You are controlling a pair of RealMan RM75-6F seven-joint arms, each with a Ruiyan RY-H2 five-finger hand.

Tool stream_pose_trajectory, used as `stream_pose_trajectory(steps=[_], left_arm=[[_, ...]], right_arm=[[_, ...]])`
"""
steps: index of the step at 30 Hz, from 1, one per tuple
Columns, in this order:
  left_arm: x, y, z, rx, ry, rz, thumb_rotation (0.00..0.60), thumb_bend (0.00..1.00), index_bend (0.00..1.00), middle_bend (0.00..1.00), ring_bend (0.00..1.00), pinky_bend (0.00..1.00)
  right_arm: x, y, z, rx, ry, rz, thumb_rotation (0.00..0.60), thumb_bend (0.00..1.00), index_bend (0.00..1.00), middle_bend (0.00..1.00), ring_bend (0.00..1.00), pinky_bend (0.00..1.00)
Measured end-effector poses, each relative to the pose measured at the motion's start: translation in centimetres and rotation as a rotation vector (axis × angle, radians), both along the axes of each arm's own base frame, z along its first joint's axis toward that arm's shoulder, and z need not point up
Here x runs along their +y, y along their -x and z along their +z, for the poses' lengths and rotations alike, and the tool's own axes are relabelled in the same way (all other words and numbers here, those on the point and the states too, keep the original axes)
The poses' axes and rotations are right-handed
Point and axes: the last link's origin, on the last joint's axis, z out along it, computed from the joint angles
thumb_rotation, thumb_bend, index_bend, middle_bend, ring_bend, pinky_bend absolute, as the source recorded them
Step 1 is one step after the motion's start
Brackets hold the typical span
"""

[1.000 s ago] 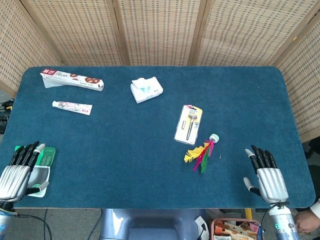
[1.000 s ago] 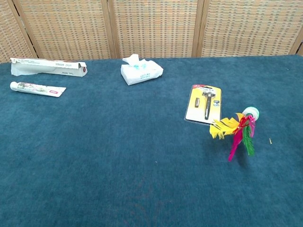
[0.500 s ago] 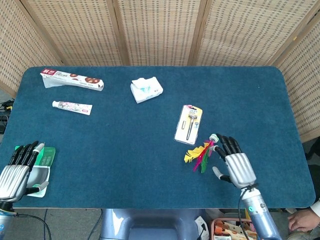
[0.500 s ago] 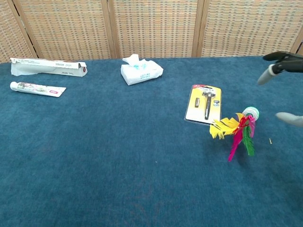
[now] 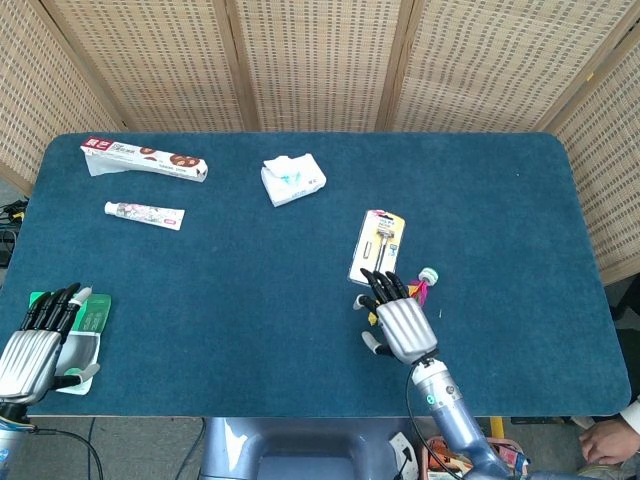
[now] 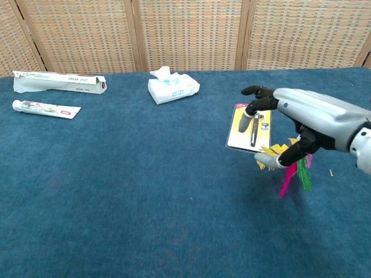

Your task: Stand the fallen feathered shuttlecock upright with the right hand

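The feathered shuttlecock (image 5: 426,278) lies on its side on the blue table, and only its white base and bits of pink and yellow feather show past my right hand (image 5: 400,322). In the chest view its pink, green and yellow feathers (image 6: 294,172) stick out beneath my right hand (image 6: 310,119). That hand hovers just above the feathers with its fingers spread and stretched forward, holding nothing. My left hand (image 5: 35,345) hangs over the table's near left corner, fingers straight, holding nothing.
A razor on a yellow card (image 5: 378,245) lies just beyond the shuttlecock, under the right hand's fingertips in the chest view. A tissue pack (image 5: 293,178), a long box (image 5: 145,158) and a tube (image 5: 144,214) lie at the back left. A green packet (image 5: 88,318) sits by the left hand.
My right hand has swept from the table's near right edge leftwards and now hangs over the shuttlecock's feathers. The shuttlecock and the left hand have not moved.
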Motion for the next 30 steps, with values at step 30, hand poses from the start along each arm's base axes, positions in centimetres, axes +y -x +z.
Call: stream_pose_trajectory(steps=[30], left_arm=[[0.2, 0.2, -0.1, 0.001, 0.006, 0.011, 0.6, 0.0, 0.0, 0.0, 0.0, 0.0]], right_arm=[[-3.2, 2.5, -2.6, 0.14, -0.018, -0.081, 0.6, 0.3, 0.36, 0.01, 0.0, 0.0]])
